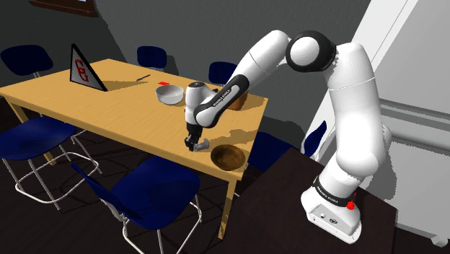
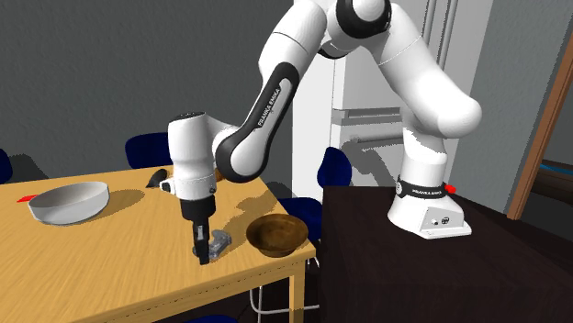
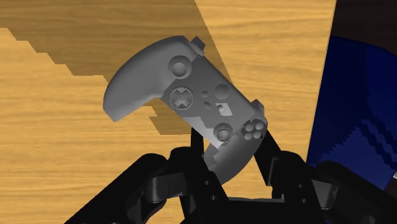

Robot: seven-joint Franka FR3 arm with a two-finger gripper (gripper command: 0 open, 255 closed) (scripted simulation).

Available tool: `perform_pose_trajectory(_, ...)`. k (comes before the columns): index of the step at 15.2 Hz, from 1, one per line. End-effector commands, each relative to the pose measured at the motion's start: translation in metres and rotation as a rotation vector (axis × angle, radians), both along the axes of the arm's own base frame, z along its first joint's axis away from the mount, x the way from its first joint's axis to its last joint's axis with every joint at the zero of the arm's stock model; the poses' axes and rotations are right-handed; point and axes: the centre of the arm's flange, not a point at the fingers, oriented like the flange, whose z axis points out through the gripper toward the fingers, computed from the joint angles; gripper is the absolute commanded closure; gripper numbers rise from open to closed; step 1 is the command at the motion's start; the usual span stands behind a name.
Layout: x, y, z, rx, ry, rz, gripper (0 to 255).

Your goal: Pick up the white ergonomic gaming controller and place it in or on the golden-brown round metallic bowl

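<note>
The claw (image 3: 232,151) points down at the wooden table (image 1: 86,101), near the table's edge. Its two black fingers (image 3: 198,145) clench one handle of the grey gaming controller (image 3: 181,89); the claw is grasping the controller.

Controller position:
- One handle sits between the fingers. The body and the other handle project forward past the fingertips.
- The face with sticks and buttons is turned toward the wrist camera.
- In the second exterior view the controller (image 2: 219,243) hangs at the fingertips, close to the table top. Whether it touches the wood cannot be told.
- In the shoulder view it (image 1: 203,145) shows as a small grey shape at the tip of the claw (image 1: 195,143).

Surroundings, relative to the claw:
- The brown round bowl (image 1: 228,156) stands just beside the claw, at the table corner, apart from the controller. In the second exterior view the bowl (image 2: 275,235) lies between the claw (image 2: 204,252) and the dark stand (image 2: 367,257).
- A grey bowl (image 1: 169,94) stands well apart from the claw, farther in on the table.
- A triangular sign (image 1: 85,68) stands at the far end, farthest from the claw.
- A blue chair (image 1: 155,191) stands below the table edge near the claw.
</note>
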Motion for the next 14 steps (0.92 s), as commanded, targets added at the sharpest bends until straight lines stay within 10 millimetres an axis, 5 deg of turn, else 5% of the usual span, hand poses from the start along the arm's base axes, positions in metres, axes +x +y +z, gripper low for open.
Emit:
perform_pose_trajectory(1, 0.0, 0.0, 0.011, 0.0, 0.0, 0.0, 255)
perform_pose_trajectory(14, 0.0, 0.0, 0.079, 0.0, 0.0, 0.0, 255)
